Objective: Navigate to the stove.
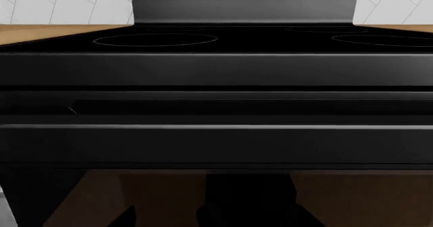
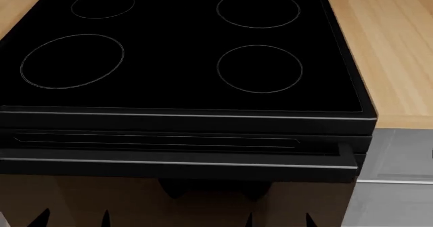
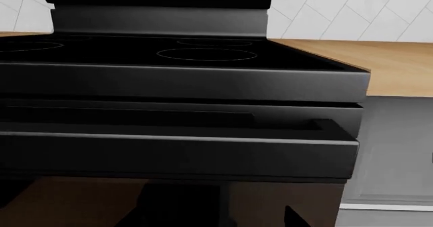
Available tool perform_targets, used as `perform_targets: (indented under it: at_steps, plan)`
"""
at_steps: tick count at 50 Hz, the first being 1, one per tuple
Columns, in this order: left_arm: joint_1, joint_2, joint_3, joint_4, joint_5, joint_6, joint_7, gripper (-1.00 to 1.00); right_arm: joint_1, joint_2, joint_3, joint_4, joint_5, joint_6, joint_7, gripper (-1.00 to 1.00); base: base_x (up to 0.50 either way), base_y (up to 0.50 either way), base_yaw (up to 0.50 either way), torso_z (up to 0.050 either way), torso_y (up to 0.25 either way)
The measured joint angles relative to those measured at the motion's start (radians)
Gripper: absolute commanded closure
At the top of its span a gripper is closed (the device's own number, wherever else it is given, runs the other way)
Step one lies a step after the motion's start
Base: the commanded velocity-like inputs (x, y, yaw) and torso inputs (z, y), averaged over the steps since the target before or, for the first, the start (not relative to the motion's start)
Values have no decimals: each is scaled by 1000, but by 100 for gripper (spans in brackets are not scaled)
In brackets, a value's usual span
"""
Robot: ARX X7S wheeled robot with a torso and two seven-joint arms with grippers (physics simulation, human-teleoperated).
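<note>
Directly ahead of us, the fingertips of both grippers showed at the bottom edge of the views, so we could tell they were open. Filling the head view, the stove [image 2: 182, 54] faced us squarely, its bar handle [image 2: 176, 163] running across our front just below the front edge. Wooden counter [image 2: 392, 44] flanked its right side, with grey cabinet fronts [image 2: 399, 156] below, leaving open room there.

The stove [image 2: 176, 60] fills most of the head view, four burner rings on its top. Its bar handle [image 2: 176, 163] crosses the lower frame. Wooden countertop [image 2: 392, 49] lies at right.
</note>
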Motion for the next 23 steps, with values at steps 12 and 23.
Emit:
perform_targets:
  at_steps: [12, 23]
  plan:
    - [-1, -6, 4, 0, -3, 1, -6, -100, -1, 3, -5, -3, 6, -1, 4, -100, -1, 402, 0, 0, 0]
    - [-2, -6, 10, 2, -7, 1, -10, -100, 0, 9, -6, -4, 14, -3, 7, -100, 0, 0, 0, 0, 0]
